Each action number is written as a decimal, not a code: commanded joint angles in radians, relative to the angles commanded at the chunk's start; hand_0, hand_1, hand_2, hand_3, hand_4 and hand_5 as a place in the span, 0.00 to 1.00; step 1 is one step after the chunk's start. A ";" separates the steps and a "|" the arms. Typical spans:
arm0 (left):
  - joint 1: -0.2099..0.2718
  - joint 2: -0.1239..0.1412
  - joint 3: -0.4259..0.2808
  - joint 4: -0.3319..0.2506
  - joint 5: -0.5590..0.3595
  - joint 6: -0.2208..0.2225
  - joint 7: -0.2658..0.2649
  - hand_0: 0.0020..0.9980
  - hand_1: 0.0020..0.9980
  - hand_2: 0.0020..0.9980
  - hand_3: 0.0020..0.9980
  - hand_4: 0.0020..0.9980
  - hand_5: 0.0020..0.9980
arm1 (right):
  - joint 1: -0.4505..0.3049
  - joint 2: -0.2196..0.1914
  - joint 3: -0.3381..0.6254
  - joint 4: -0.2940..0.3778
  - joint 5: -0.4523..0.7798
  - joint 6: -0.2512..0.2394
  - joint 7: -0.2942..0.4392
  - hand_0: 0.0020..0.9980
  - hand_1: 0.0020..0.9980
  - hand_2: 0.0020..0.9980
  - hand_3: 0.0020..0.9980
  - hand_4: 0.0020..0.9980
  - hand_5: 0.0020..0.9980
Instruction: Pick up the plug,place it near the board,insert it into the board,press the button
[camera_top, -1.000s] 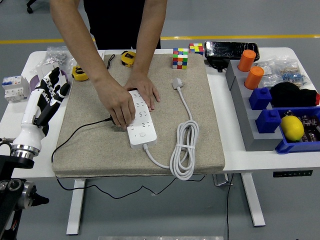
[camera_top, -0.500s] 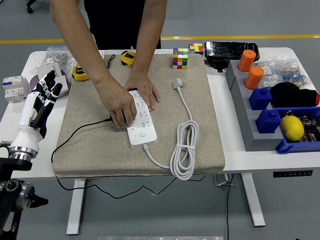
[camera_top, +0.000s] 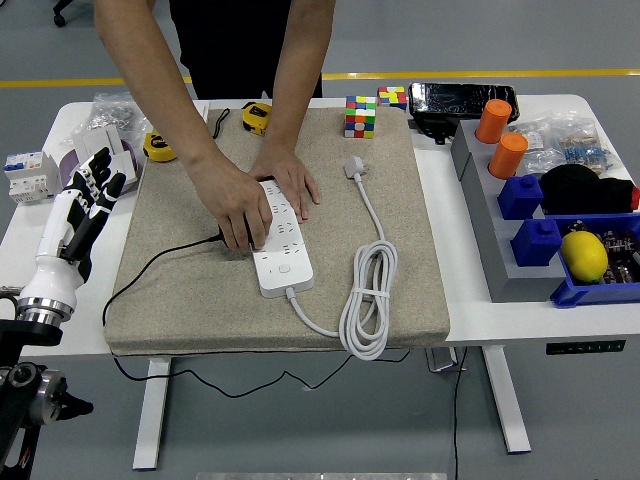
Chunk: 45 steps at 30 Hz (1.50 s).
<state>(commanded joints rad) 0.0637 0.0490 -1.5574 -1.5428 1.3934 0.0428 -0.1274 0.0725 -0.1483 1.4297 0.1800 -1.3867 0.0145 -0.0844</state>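
Head view puts your landmark mid-table: the white rectangular power strip (camera_top: 280, 238) lying on the beige fabric mat (camera_top: 180, 290). Nearest you, right of the strip, its white cable sits coiled (camera_top: 367, 305), and it could snag anything swept across the mat. Left of the strip, off the mat's edge, your robot's white-and-black left hand (camera_top: 85, 205) hovers with its fingers spread and nothing in its grasp; the right hand is out of sight. A thin black cord (camera_top: 160, 262) runs from the mat's near-left edge up to the strip's left side, where a person's hand (camera_top: 238, 205) covers its end, so you cannot see the plug itself. The person's other hand (camera_top: 290, 178) rests on the strip's far end. Reach in now and you risk striking those hands or dragging the cord. Beyond the strip to its right lies the white moulded plug (camera_top: 354, 166) on the strip's own cable; mistaking it for the task's plug is the other hazard.
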 joint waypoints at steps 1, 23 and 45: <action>0.000 0.001 0.001 0.000 0.002 -0.001 0.001 1.00 1.00 1.00 0.98 1.00 0.78 | 0.000 0.000 0.002 0.000 -0.001 0.000 -0.001 0.83 0.75 0.74 0.78 1.00 0.90; -0.005 0.007 0.002 -0.005 0.052 -0.009 0.014 1.00 1.00 0.99 0.97 1.00 0.78 | 0.005 0.001 0.005 0.000 0.003 -0.002 0.000 0.83 0.75 0.74 0.78 1.00 0.90; -0.044 0.068 0.024 -0.097 0.779 -0.073 0.127 1.00 1.00 0.98 0.97 1.00 0.61 | 0.005 -0.003 0.003 0.000 0.003 -0.001 -0.001 0.83 0.75 0.74 0.78 1.00 0.90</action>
<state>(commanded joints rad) 0.0198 0.1168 -1.5330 -1.6398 2.1722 -0.0303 -0.0007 0.0775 -0.1515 1.4329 0.1800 -1.3835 0.0131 -0.0855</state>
